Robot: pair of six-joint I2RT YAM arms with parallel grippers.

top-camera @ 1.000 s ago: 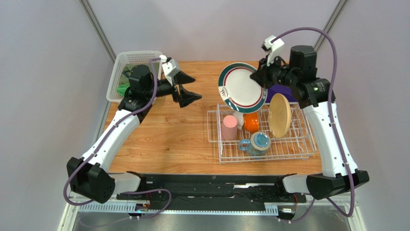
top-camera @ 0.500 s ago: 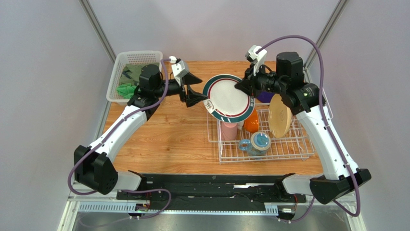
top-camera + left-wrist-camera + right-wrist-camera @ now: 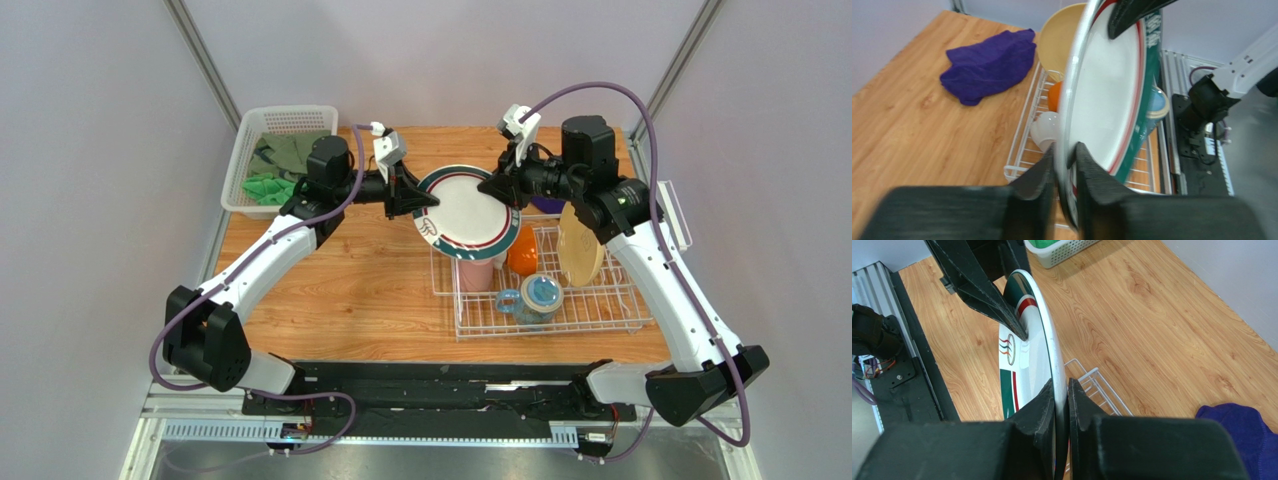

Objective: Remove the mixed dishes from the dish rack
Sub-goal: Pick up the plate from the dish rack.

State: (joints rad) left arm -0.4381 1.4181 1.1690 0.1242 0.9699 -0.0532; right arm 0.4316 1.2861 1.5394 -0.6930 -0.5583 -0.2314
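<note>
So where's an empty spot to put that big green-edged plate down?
Bare wooden table lies left of the white wire dish rack, in front of the white plastic mesh basket. The rack is crowded: pink cup, orange bowl, tan plate. A purple cloth lies behind it.

Pink tumbler (image 3: 476, 272) partly hidden under plate (image 3: 468, 212); purple cloth (image 3: 548, 206) (top view) largely behind right arm (image 3: 640, 250).

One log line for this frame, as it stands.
plate: midair over dish rack edge | right pincer: clamping rim | left pincer: clamping opposite rim | phase: handover
</note>
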